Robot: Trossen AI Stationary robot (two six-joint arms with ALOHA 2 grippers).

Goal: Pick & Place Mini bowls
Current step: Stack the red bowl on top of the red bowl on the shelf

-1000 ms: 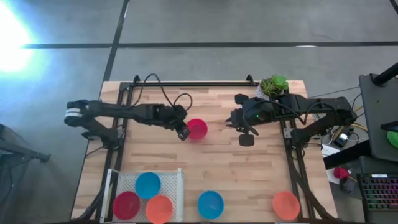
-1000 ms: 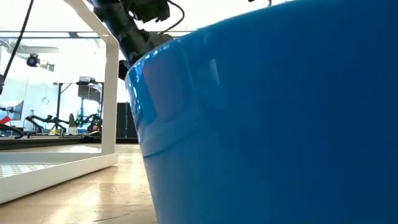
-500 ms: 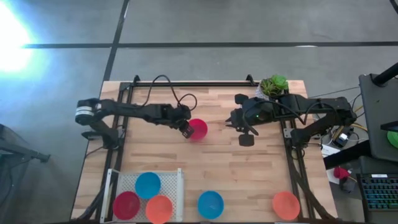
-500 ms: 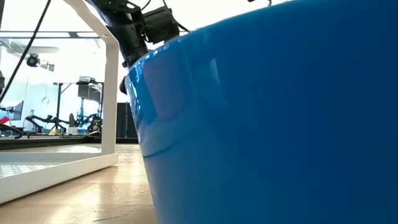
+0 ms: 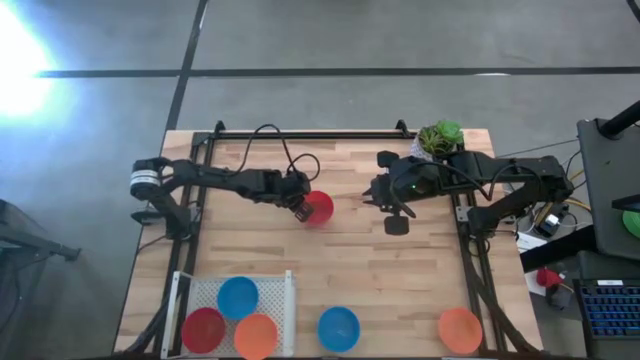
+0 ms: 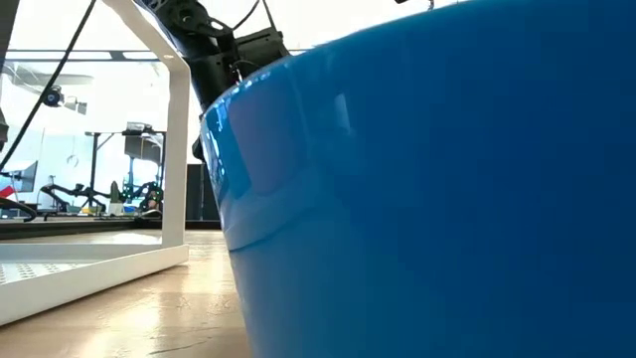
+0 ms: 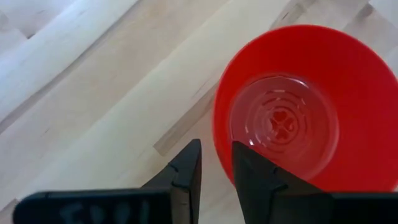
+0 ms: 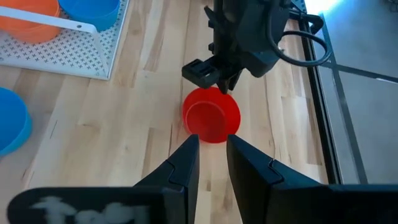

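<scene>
1. Target: red mini bowl (image 5: 318, 208) upright on the table (image 5: 340, 270), mid-table toward the far side; thin-walled glossy plastic, flared rim, flat moulded base; I'd judge it light, stiff and slippery, likely to skate or tip if nudged sideways.
2. Best hold looks like a rim pinch, one finger inside and one outside the wall; body too wide and smooth to span.
3. Left gripper (image 7: 214, 165) sits at the bowl's left rim; jaws narrow with a slim gap, beside the rim, not yet straddling it; nothing held.
4. Right gripper (image 8: 211, 165) waits right of the bowl, well apart; jaws narrow, empty.
5. Other mini bowls: blue one (image 5: 238, 296), red one (image 5: 204, 328) and orange one (image 5: 256, 336) sit in the white perforated tray (image 5: 290, 290) at near left; blue bowl (image 5: 338, 328) loose near centre, filling the low view; orange bowl (image 5: 460, 330) loose near right.
6. Table is pale wood planks, visible seams, matte; decent friction but seams could catch a sliding rim.
7. Potted plant (image 5: 440, 137) at far right.
</scene>
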